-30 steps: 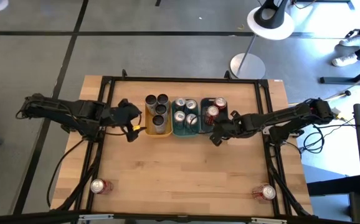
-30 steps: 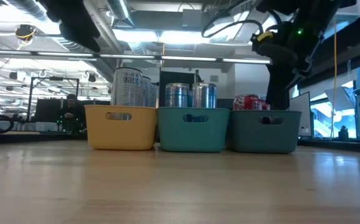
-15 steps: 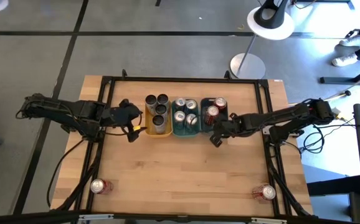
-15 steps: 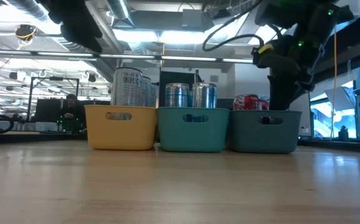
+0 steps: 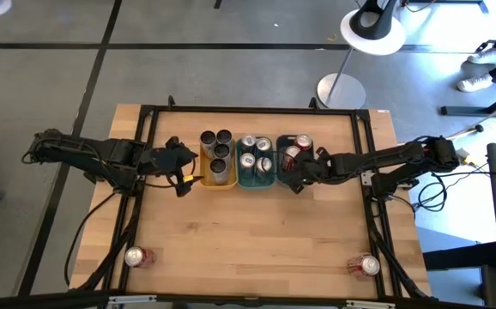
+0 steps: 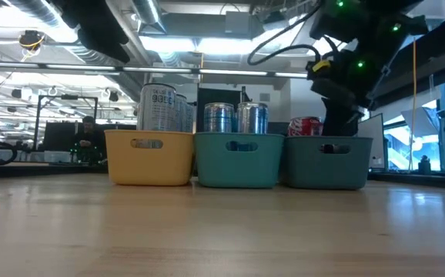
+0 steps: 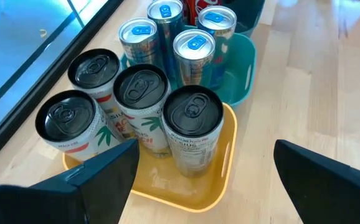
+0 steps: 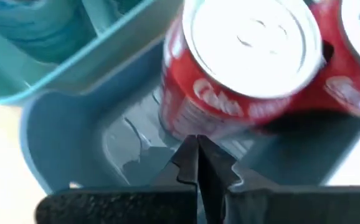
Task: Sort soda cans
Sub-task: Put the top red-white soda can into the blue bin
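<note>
Right gripper [image 8: 197,163], fingers shut and empty, hovers beside a red can [image 8: 245,65]; likely light, smooth, dentable, best gripped mid-body.

The worktop [image 5: 257,232] is pale wood. A yellow tray [image 7: 167,186] carries dark-topped cans [image 7: 192,134] with white printed sides; a teal tray [image 7: 245,68] carries blue-and-silver cans [image 7: 195,56]; a grey-blue tray [image 8: 74,130] carries red cans [image 8: 242,68] with white script.
</note>
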Robot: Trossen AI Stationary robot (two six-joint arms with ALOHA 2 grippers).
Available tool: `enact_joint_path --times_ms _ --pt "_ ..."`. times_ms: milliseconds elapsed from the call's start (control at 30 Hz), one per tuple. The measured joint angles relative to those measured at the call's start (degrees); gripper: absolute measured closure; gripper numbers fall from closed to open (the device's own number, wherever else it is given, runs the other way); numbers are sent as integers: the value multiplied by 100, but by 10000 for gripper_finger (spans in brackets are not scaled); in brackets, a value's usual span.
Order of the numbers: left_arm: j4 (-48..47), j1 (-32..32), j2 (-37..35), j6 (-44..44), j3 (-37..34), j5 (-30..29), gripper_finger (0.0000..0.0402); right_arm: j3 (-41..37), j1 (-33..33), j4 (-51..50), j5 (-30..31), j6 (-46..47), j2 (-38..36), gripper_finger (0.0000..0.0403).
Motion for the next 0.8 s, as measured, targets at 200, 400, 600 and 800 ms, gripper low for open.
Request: enact_joint_path --times_ms 200,400,600,800 --pt "-1 0 0 50 2 -1 43 2 2 743 103 -631 365 400" --pt "-1 0 0 48 2 -1 43 4 -38 928 791 -667 664 400" --pt "-3 0 0 117 4 -1 43 2 -113 1335 854 -956 905 400" --pt "-9 0 0 124 4 -1 43 341 -70 797 700 -1068 763 400"
